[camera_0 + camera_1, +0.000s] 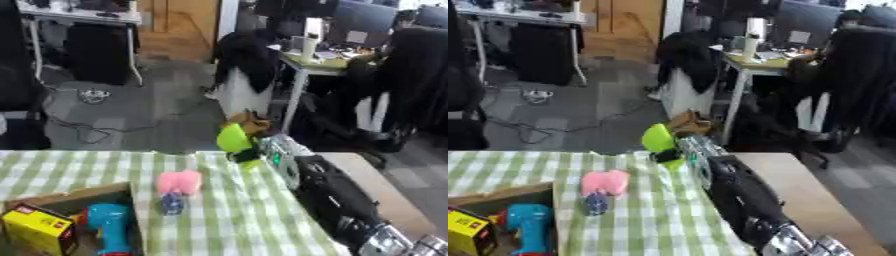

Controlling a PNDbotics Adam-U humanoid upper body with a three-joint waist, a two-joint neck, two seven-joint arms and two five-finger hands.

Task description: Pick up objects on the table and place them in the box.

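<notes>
A green-and-white checked tabletop (236, 220) filled the lower part of both views, with an office of desks and chairs behind it. At the lower left corner sat an open cardboard box (87, 192). Two things already lay inside it: a yellow carton (37, 229) at the left and a blue toy (109, 225) beside it.

The robot's right arm reached in from the lower right corner and ran up along the right edge of the cloth. Its hand (249, 142) was at the far edge of the tabletop, fingers curled round a lime-green object (233, 137), which it held up above the cloth, well apart from the box.

A pink object (179, 182) lay on the cloth just right of the box's far corner, with a small dark blue thing (171, 204) touching its near side; what either was could not be made out.

The left hand showed in neither view.

By these views the task looked partly done: two things boxed, one in hand and yet to be carried across to the box, and the pink and dark blue things left on the cloth.
</notes>
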